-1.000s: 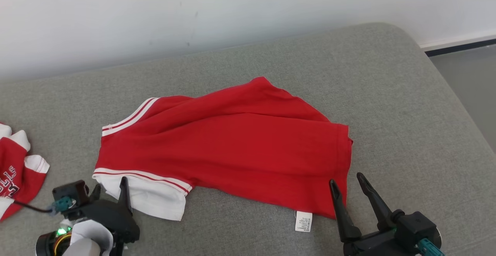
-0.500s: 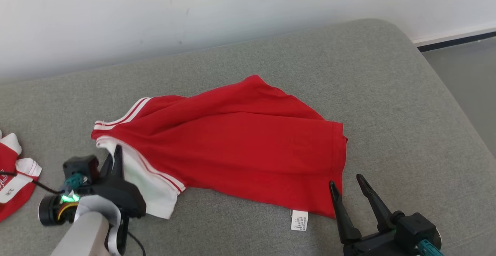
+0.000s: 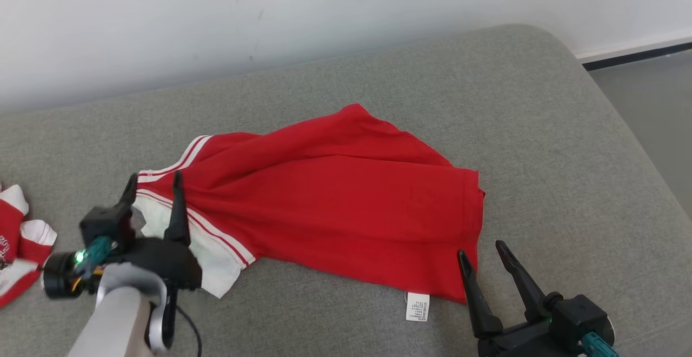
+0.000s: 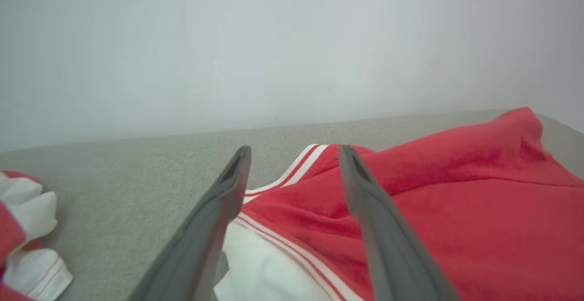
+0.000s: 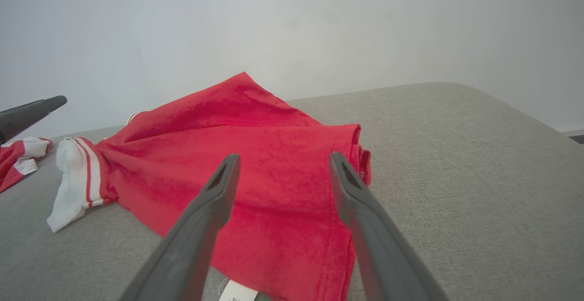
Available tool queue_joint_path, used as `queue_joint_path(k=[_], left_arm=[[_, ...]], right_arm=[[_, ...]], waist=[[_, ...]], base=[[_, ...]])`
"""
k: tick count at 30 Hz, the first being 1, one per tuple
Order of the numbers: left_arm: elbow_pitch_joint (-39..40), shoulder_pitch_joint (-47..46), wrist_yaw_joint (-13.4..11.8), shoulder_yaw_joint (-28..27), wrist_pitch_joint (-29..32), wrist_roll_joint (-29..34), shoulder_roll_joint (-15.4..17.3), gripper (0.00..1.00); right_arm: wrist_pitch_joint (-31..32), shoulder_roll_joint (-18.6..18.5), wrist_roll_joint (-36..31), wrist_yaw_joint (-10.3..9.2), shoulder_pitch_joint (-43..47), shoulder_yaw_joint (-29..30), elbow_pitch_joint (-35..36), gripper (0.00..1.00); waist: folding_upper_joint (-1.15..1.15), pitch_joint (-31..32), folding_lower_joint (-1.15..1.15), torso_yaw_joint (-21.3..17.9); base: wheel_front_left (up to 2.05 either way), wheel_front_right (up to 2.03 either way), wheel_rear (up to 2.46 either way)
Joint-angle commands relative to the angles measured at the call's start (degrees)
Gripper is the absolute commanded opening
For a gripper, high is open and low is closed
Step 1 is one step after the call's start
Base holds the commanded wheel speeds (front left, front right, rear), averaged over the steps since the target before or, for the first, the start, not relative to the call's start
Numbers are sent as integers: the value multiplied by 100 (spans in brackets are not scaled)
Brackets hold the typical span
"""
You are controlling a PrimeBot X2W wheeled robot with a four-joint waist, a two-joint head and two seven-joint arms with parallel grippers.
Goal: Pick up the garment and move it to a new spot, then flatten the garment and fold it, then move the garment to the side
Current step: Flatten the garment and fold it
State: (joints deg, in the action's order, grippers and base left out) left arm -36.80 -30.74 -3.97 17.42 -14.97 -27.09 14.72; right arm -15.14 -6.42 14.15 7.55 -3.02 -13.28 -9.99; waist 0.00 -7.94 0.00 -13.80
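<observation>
Garment (image 3: 335, 205): red jersey-knit cloth, matte and faintly fuzzy, lying spread but rumpled at the middle of the grey woven-fabric cushion (image 3: 540, 130). Long shallow folds run across it, and one ridge peaks toward the plain white wall (image 3: 324, 11). Its left end carries a white sleeve panel (image 3: 219, 273) edged with thin red and white stripes. Its right end finishes in a straight stitched hem, doubled over at the corner. A small white rectangular care label (image 3: 417, 306) pokes out from the near edge onto the cushion. Left gripper (image 3: 154, 179): two long dark tapered fingers spread apart with nothing pinched between them, hovering over the striped sleeve end; whether they touch the cloth cannot be told. Right gripper (image 3: 480, 250): fingers likewise wide apart and empty, tips at the garment's near right corner, beside the label. A second crumpled red-and-white cloth (image 3: 21, 238) with printed lettering sits at the far left of the cushion, apart from the garment. The cushion's corner is rounded, with smooth grey floor (image 3: 654, 103) beyond it on the right.
</observation>
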Motion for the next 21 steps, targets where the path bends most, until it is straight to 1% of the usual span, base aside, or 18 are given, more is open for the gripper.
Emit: queue_joint_path(k=[1,4,6,7,10,13,16,19,21], left_arm=[[290,400,-83,-190,-23,167,53,100],[701,940,-275,-544,-25,300,112,100],[827,1288,-414,-781,-24,323,150,100],[822,1426,-430,-849,-24,293,161,100],[619,1561,-362,-789,58,303,177,100],[413,1340,-196,-603,272,358,196,100],[18,956,-29,-491,285,443,274,100],[-340,615,-29,-360,251,576,264,100],[-588,409,18,-259,300,669,290,100]], right_arm=[[-4,-2,42,-13,86,27,-4,100],[-3,27,39,-13,141,68,-7,100],[-3,57,36,-13,158,87,-10,100],[-3,67,37,-13,156,95,-6,100],[-3,71,52,-13,123,59,1,100],[-4,19,47,-13,68,34,11,100],[-3,-10,45,-13,-19,-2,25,100],[-3,-66,34,-13,-78,-5,36,100],[-4,-71,30,-13,-114,10,41,100]], waist=[[0,26,0,21],[0,70,0,51],[0,86,0,74],[0,82,0,92],[0,61,0,155],[0,0,0,196],[0,-95,0,173],[0,-174,0,105],[0,-223,0,46]], base=[[0,0,0],[0,0,0],[0,0,0],[0,0,0],[0,0,0],[0,0,0],[0,0,0],[0,0,0],[0,0,0]])
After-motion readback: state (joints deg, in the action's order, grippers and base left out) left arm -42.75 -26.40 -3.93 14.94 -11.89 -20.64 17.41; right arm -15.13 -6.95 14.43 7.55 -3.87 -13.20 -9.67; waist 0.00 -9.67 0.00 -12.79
